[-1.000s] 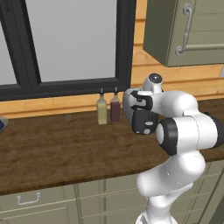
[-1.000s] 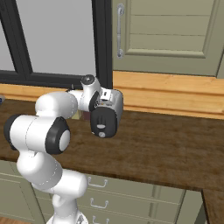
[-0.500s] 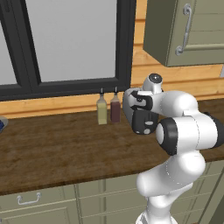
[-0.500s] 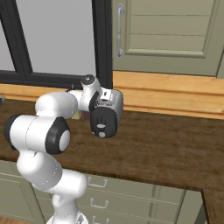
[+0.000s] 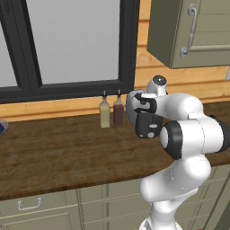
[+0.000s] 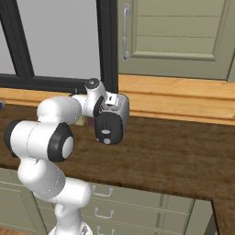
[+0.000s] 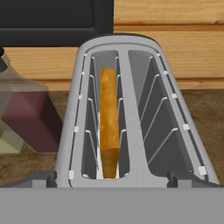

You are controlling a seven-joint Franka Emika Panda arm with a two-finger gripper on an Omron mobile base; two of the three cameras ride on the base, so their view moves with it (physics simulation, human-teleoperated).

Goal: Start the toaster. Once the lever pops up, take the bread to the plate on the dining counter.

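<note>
The toaster (image 7: 131,113) sits close beneath the hand, its two slots facing up; the bread (image 7: 109,127), golden-brown along its edge, stands upright in the left slot. Two bottles (image 5: 111,112) stand just beside it on the dark wood tabletop (image 5: 58,152). Whether the fingers are open or closed cannot be told.

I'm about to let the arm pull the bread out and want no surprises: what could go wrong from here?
1. The bread sits edge-on, deep in the left slot of the toaster, between thin wire guides; the tool could snag a wire or miss the slice's narrow edge.
2. Two bottles stand close beside the toaster; a sideways swing might knock them over.
3. Whether the tool is open cannot be told here, so it might come down shut onto the slice.
</note>
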